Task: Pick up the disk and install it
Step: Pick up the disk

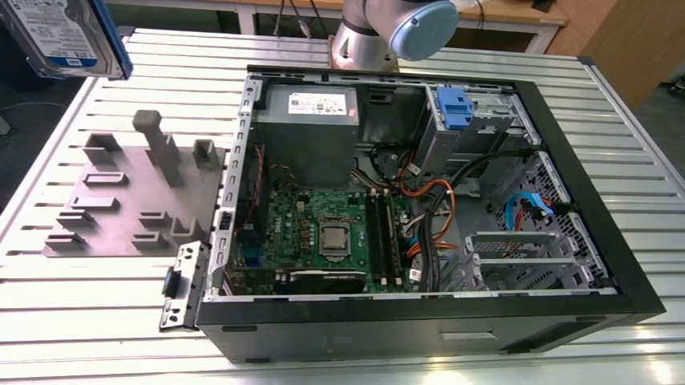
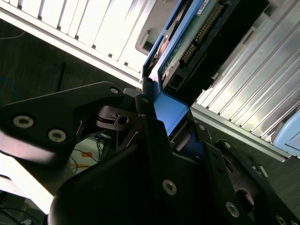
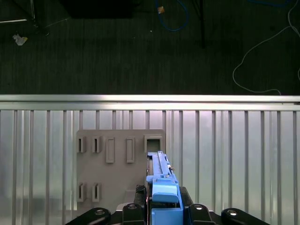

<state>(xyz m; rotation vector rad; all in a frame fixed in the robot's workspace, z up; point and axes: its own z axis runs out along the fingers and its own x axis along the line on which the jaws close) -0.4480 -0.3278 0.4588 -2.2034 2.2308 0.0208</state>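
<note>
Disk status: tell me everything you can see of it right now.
The disk is a flat rectangular drive: silver metal body, white-and-blue label on one face, blue plastic carrier frame along its edge. The second wrist view shows a green circuit board on its other face. It hangs clear of the table, at the exterior view's top left. The hand is shut on its blue carrier end; nothing else touches it. In the first wrist view it sits edge-on above the grey slotted fixture.
</note>
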